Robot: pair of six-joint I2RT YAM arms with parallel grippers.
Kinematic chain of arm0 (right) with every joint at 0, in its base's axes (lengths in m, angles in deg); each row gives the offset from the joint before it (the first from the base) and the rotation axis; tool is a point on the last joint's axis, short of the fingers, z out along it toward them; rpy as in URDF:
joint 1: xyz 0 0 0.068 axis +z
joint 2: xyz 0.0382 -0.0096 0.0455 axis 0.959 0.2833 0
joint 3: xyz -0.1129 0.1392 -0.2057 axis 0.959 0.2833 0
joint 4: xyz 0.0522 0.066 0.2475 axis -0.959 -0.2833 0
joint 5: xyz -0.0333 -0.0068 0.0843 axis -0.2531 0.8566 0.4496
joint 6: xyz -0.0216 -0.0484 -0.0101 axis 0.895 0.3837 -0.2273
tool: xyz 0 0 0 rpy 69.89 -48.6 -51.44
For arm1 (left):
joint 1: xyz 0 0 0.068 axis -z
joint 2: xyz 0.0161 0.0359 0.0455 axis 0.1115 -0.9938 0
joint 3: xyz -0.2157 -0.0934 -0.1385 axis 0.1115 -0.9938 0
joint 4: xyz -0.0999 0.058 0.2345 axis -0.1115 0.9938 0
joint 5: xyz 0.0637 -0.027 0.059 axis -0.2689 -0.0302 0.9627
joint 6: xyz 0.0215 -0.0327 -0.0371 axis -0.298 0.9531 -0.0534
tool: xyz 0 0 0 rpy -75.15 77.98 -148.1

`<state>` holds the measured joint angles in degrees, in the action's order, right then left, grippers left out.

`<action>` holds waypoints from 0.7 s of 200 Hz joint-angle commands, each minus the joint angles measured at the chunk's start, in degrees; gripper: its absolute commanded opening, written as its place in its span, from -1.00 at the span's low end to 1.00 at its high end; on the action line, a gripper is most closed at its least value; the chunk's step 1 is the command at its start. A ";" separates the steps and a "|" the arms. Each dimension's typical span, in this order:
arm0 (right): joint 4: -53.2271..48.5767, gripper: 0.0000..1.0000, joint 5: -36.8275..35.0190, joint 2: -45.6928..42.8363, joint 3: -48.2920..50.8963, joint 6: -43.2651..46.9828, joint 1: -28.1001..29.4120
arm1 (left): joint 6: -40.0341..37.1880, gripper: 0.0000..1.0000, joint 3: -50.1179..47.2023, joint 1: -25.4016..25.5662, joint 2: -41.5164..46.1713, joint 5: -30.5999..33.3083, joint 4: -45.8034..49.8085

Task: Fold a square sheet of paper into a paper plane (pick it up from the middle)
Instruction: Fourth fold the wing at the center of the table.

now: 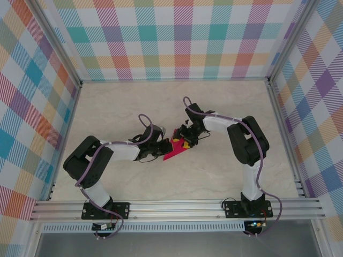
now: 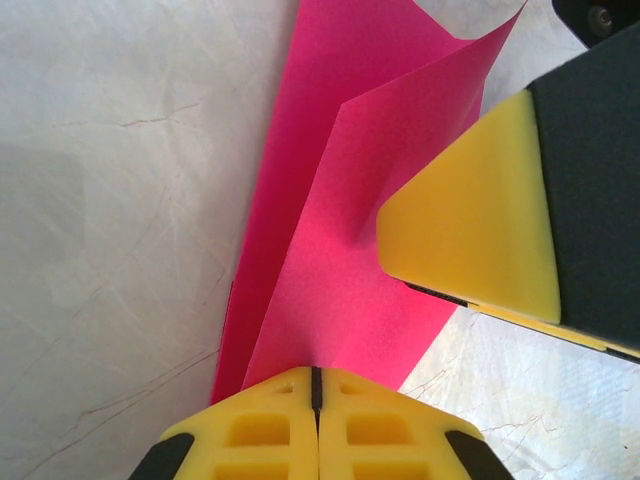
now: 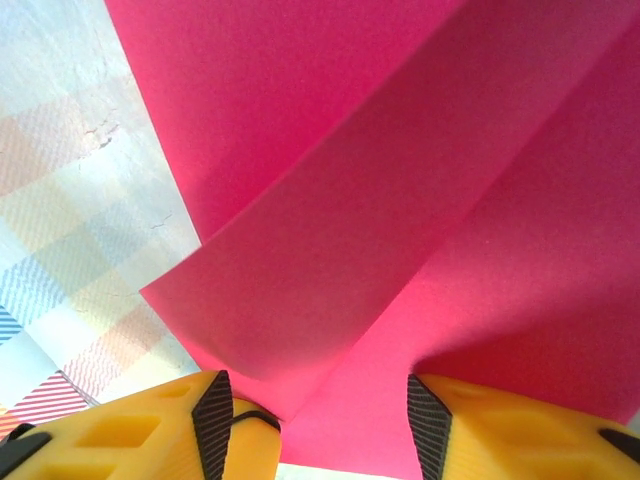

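Left gripper (image 2: 315, 382) tight on paper (image 2: 340, 250)

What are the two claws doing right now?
Left claw: shut on the pink paper.
Right claw: open, with the paper in its gap.

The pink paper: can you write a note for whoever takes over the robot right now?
Left gripper: shut on the pink paper, pinching one end.
Right gripper: open, fingers apart with paper between them.
Paper: on the table, near its middle, between both grippers.
Done: several folds made; layers overlap.
Left: it does not look like a finished plane yet, so more folding.
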<state>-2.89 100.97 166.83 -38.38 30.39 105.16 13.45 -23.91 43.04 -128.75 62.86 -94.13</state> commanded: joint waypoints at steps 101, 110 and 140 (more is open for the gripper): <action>-8.95 -0.10 -11.03 7.47 -1.91 1.08 0.29 | 6.07 -0.60 -0.45 -2.91 6.96 -1.26 0.12; -9.33 -0.11 -11.12 7.75 -2.16 1.01 0.29 | 6.01 -0.60 -0.59 -2.98 7.42 -0.85 0.40; -9.96 -0.12 -11.39 8.43 -2.78 0.98 0.30 | 6.00 -0.61 -0.37 -2.98 7.27 -1.03 0.05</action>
<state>-9.60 98.22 169.47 -43.02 30.78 105.31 18.59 -23.76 40.57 -121.98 61.72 -94.29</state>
